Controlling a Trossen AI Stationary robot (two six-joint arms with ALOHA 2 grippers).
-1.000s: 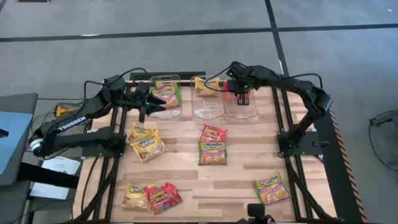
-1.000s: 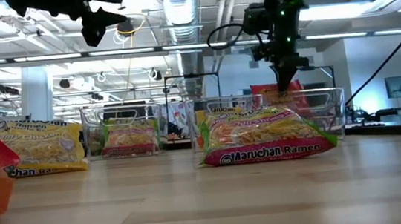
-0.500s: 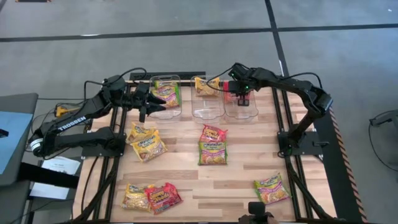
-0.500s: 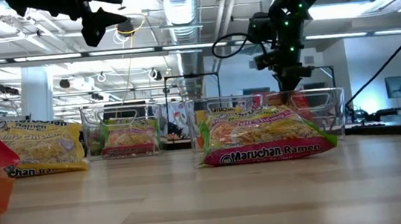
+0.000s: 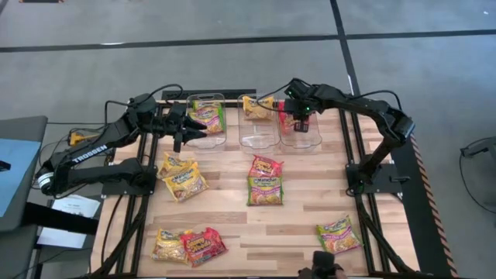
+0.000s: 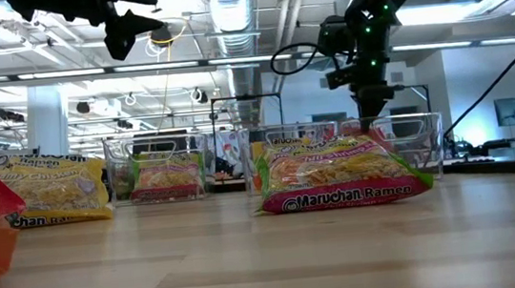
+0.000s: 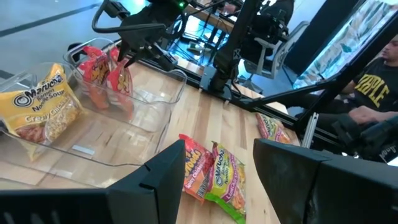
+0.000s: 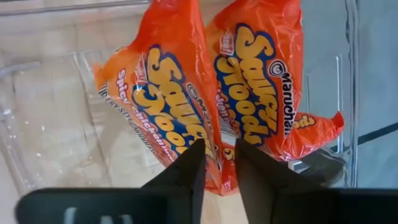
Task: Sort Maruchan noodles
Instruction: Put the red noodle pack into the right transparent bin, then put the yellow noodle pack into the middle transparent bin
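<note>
The Maruchan noodles are glossy packets. Two red ones stand on edge in the right clear bin, a yellow one leans in the middle bin, and a green-pink one lies in the left bin. More lie on the table at the centre, left, near left and near right. My right gripper reaches down into the right bin, open, its fingers on either side of a red packet's upper end. My left gripper hovers open and empty beside the left bin. My right gripper comes from above, slanting down, with the upper end of the left red packet between its parted fingers. Whether the fingers touch it, I cannot tell. The packet stands on its lower end in the bin, leaning beside the other red one.
The three clear bins stand in a row along the table's far edge. Bare wood lies between the centre packets and the near-edge packets. A person sits at the table's near edge, right of centre.
My right gripper has sunk into the right bin with the red packet that hung below its fingers. The packet now stands in the bin next to the other red one.
</note>
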